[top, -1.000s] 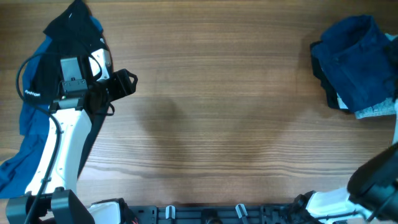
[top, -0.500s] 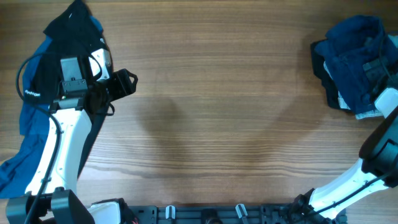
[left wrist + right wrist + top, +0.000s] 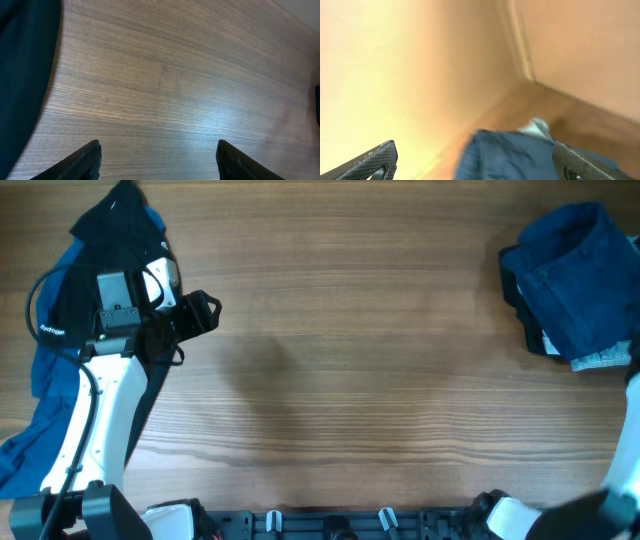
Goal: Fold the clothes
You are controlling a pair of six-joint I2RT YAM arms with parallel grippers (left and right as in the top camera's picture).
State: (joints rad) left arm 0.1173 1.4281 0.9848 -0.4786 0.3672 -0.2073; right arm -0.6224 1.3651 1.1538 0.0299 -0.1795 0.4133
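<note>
Dark navy-blue shorts (image 3: 578, 278) lie bunched at the table's right edge, with a pale fabric corner (image 3: 602, 359) showing under them. They show blurred in the right wrist view (image 3: 515, 155). A black and royal-blue jacket (image 3: 60, 300) lies along the left edge, partly under my left arm. My left gripper (image 3: 203, 313) is open and empty over bare wood just right of the jacket; its fingers frame bare table in the left wrist view (image 3: 157, 160). My right gripper (image 3: 472, 162) is open, pointing nearly level out over the shorts; only part of the right arm (image 3: 625, 470) shows overhead.
The wooden table (image 3: 350, 360) lies between the two piles. A dark edge of the jacket (image 3: 20, 75) fills the left of the left wrist view. A rail with clips (image 3: 330, 523) runs along the near edge.
The right arm reached over the shorts half a second ago and has now pulled back off the right edge. The shorts shifted slightly. The left arm has not moved.
</note>
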